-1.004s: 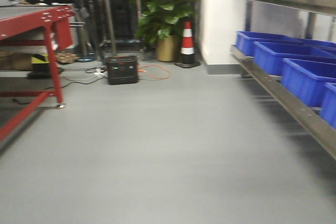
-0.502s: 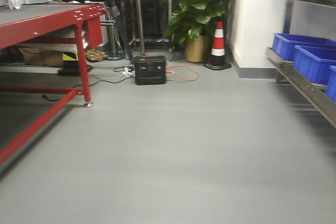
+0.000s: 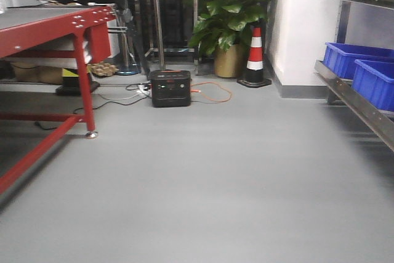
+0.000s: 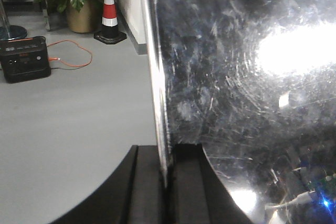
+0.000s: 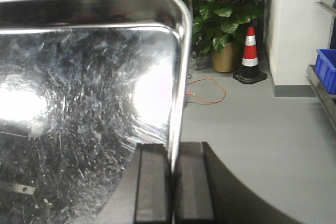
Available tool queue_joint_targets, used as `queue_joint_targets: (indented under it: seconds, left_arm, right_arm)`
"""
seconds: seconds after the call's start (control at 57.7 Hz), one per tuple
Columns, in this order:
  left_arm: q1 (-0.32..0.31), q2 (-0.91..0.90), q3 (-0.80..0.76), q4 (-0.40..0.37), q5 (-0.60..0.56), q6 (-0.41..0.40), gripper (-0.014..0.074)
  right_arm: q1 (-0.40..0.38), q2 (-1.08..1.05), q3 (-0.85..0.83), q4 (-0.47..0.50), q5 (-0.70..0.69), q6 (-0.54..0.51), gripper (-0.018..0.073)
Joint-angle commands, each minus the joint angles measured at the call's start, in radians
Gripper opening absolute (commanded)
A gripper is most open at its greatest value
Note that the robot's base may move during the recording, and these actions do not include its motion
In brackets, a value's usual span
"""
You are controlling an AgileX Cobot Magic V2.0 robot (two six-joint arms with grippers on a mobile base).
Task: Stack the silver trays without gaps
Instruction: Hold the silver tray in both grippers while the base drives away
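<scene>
I record the silver tray [image 4: 236, 77] held above the grey floor [image 3: 215, 183], its scratched, shiny face filling both wrist views. The left pincer [image 4: 167, 153] is clamped on the rim at its left edge, and the right pincer [image 5: 173, 150] on the rim at its right edge. Ahead I see a black power station [image 3: 170, 88], a traffic cone [image 3: 254, 53] and a potted plant [image 3: 234, 10]. A red desk [image 3: 55, 26] stands left and blue bins [image 3: 363, 69] right.
</scene>
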Motion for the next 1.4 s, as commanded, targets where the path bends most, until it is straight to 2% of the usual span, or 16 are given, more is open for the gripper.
queue_joint_targets:
  seconds: [0.0, 1.385]
  left_arm:
    - [-0.002, -0.018, -0.007, 0.024, -0.025, 0.006, -0.002]
    - [-0.002, -0.018, -0.007, 0.025, -0.027, 0.006, -0.002]
  right_arm:
    - [-0.002, -0.009, -0.007, -0.015, -0.052, -0.011, -0.008]
    - [-0.002, -0.009, -0.007, -0.015, -0.066, -0.011, -0.008]
